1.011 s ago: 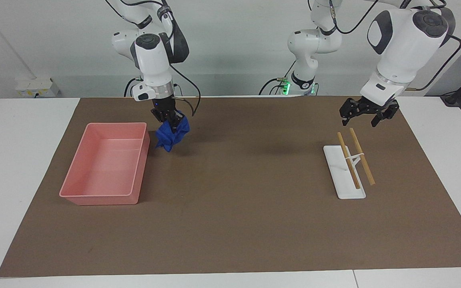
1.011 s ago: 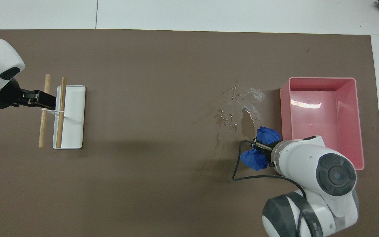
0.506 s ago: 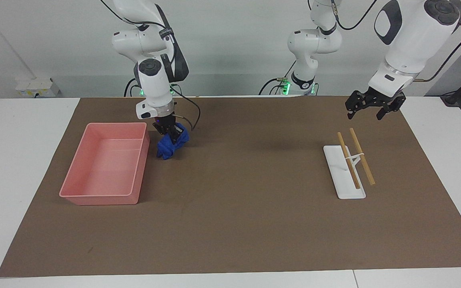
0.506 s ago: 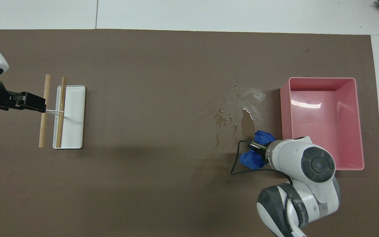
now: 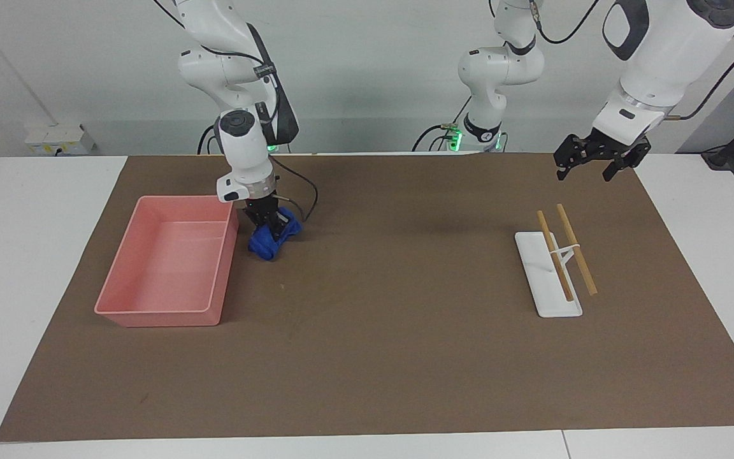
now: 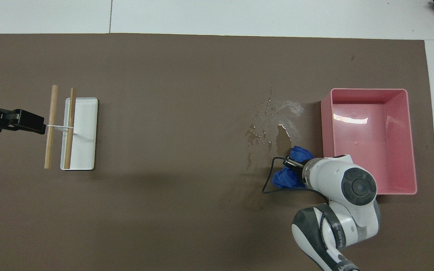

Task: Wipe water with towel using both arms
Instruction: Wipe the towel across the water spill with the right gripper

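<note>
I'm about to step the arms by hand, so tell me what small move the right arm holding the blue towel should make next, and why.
Probably slide the towel away from the robots, across the water. The right gripper is shut on it and has it down on the mat beside the pink tray, at the puddle's nearer edge. The left gripper waits open, raised near the chopstick rest.

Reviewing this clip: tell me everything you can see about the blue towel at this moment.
The towel is a small deep-blue cloth of soft terry look, bunched into a crumpled lump. The right gripper is shut on its top, and its lower folds appear to rest on the brown mat, though contact is hard to confirm. It sits beside the pink tray, at the edge of the water puddle that is nearer to the robots. No wet patches on it are discernible.
</note>
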### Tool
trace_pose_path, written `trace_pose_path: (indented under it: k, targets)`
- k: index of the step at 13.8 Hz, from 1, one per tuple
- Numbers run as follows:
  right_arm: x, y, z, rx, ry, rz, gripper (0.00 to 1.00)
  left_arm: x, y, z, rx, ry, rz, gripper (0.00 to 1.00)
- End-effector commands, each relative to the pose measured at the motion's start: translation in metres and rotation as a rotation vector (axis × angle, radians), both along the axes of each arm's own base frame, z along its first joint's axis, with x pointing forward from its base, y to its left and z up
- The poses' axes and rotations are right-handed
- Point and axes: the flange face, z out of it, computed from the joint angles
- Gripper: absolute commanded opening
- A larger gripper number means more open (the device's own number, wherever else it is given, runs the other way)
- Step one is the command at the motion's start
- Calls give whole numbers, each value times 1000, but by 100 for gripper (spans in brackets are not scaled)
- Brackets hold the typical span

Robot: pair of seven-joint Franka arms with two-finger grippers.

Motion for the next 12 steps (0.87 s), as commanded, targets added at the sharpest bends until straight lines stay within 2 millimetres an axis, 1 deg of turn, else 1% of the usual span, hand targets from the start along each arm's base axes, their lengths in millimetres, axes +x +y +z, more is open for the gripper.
trace_pose_path:
  k: [1, 3, 5, 6, 10, 12]
  targets:
    - [12, -2, -23, 13, -30, 3, 0, -6, 0, 3, -13, 17, -3, 100]
    - [24, 1, -21, 22, -46, -1, 0, -7, 1, 4, -13, 14, -1, 100]
    - [40, -4, -19, 29, -61, -16, 0, -7, 2, 5, -13, 14, -1, 100]
    - [45, -4, -19, 33, -63, -20, 0, -7, 3, 4, -13, 15, 0, 100]
    - [78, 2, -19, 52, -85, -31, 0, -7, 3, 4, -13, 14, 0, 100]
    - [92, 7, -23, 60, -90, -31, 0, -7, 3, 4, -13, 15, 0, 100]
